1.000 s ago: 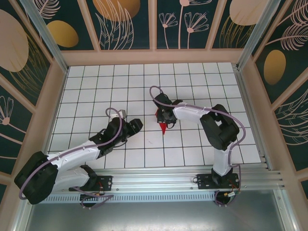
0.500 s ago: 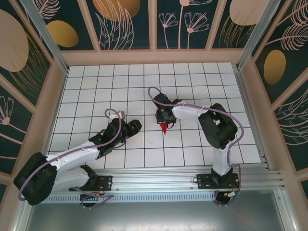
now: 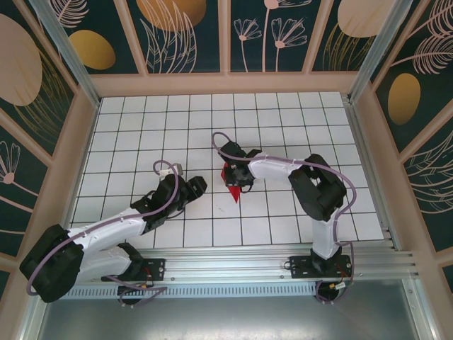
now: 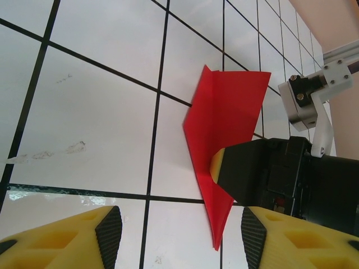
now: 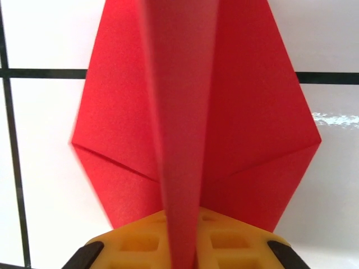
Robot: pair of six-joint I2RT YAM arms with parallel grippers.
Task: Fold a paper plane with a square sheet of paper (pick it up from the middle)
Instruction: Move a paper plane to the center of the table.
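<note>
Stretches leftward, elbow bent, right jaws pinching the paper plane (image 3: 233, 191). Holds left jaws apart, empty. Points its tip nearward, lengthwise.

Overall light: bright, even and white in the top view, falling from overhead.
Shadows: soft and short on the counter (image 3: 141, 127), lying close under both arms, with no hard edges.
Glare: a wet-looking sheen streaks the glossy tile at the lower left of the left wrist view. A smaller bright patch sits on the tile right of the red paper (image 5: 252, 129) in the right wrist view.
Focus: the top view is sharp. The left jaws are soft at the frame's bottom edge. The paper's raised centre ridge is smeared, its flat wings crisper.
Distortion: the corner posts splay outward in the top view.
</note>
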